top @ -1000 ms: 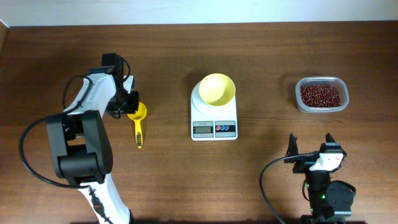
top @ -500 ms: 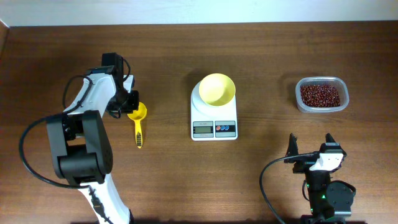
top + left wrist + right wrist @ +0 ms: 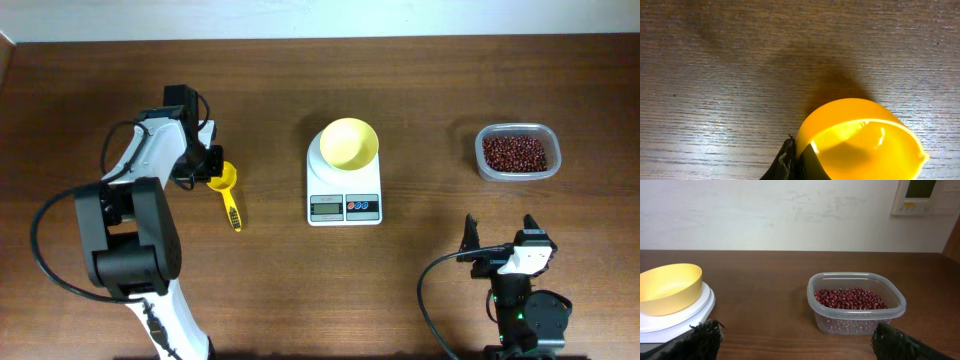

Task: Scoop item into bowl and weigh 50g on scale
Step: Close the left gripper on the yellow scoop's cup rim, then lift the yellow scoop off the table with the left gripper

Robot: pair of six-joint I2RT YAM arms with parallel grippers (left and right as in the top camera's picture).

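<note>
Overhead view: the left claw [image 3: 207,168] is clenched on the cup of a yellow long-handled scoop [image 3: 226,193], gripping it at the rim on the side nearest the arm. The scoop's handle slants away from the cup toward the robot's side of the worktop [image 3: 420,90]. In the left wrist view a dark fingertip [image 3: 788,161] presses the outside of the cup wall and a second dark pad sits just inside it, so the thin yellow wall is pinched between them. The cup's open mouth is turned toward that camera.

The white scale [image 3: 345,190] stands mid-worktop, well apart from the scoop, with its grey display and red and blue buttons on the edge facing the robot. The pale-yellow bowl [image 3: 348,143] rests on the scale's platform, set toward the back. The beans [image 3: 515,153] lie heaped in a clear rectangular tub [image 3: 478,150] to the right of the scale, apart from it.

The right claw [image 3: 499,240] hangs released near the robot's side, fingers spread wide. Its wrist view looks across at the tub and the bowl.
</note>
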